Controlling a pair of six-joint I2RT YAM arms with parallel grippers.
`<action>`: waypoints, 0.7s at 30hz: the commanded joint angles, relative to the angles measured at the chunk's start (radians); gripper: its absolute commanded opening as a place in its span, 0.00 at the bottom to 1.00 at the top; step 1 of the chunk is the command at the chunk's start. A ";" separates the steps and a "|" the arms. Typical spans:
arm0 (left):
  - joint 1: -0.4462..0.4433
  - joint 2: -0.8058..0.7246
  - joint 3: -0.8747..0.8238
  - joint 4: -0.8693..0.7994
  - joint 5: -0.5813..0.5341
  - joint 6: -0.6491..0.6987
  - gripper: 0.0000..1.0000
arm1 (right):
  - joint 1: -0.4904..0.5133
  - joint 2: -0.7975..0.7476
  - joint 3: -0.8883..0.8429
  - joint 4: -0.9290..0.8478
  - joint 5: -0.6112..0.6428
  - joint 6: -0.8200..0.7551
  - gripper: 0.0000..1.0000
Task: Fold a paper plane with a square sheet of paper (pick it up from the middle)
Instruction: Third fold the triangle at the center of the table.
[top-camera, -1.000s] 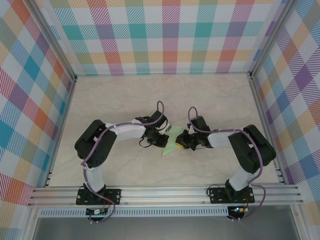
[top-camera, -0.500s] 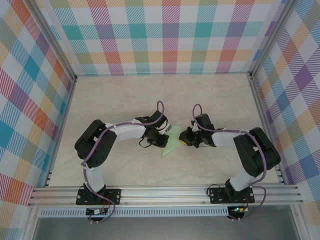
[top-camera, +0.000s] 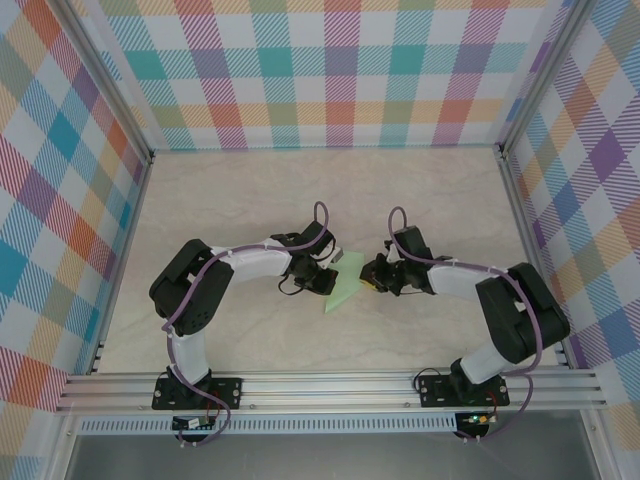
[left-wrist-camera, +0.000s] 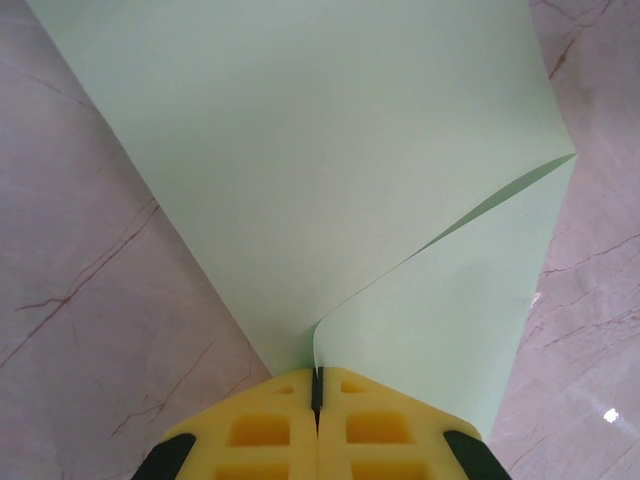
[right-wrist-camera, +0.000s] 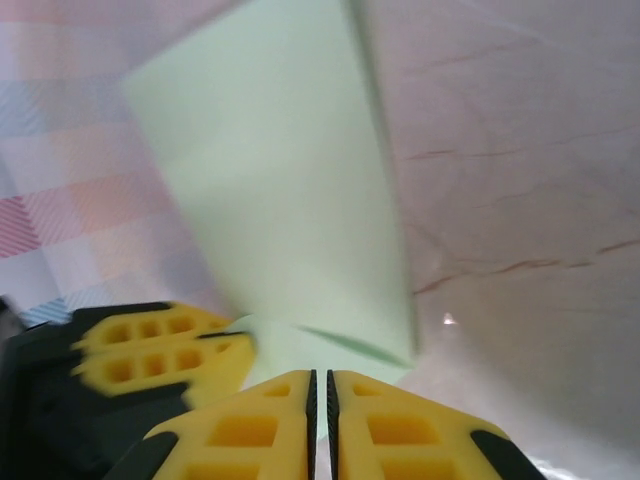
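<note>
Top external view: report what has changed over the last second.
The right arm swung its elbow outward, toward the right wall and the near edge, and the right gripper edged slightly right with it, slightly open and empty. The left gripper stayed clamped on the paper, and the paper kept its place on the table.

readable text: none | labels, brands: none | numbers, signs: none legible

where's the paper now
In the top view the square sheet of paper is near the table centre, pinched by the left gripper on its left with the right gripper just beside it on its right.
</note>
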 joint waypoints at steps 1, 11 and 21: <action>0.004 0.086 -0.028 -0.046 -0.043 0.009 0.01 | 0.038 -0.023 -0.004 0.004 -0.032 0.000 0.13; 0.004 0.093 -0.017 -0.050 -0.038 0.011 0.01 | 0.142 0.095 -0.052 0.228 -0.049 0.132 0.12; 0.003 0.101 -0.021 -0.050 -0.038 0.015 0.01 | 0.151 0.170 -0.055 0.222 -0.020 0.117 0.12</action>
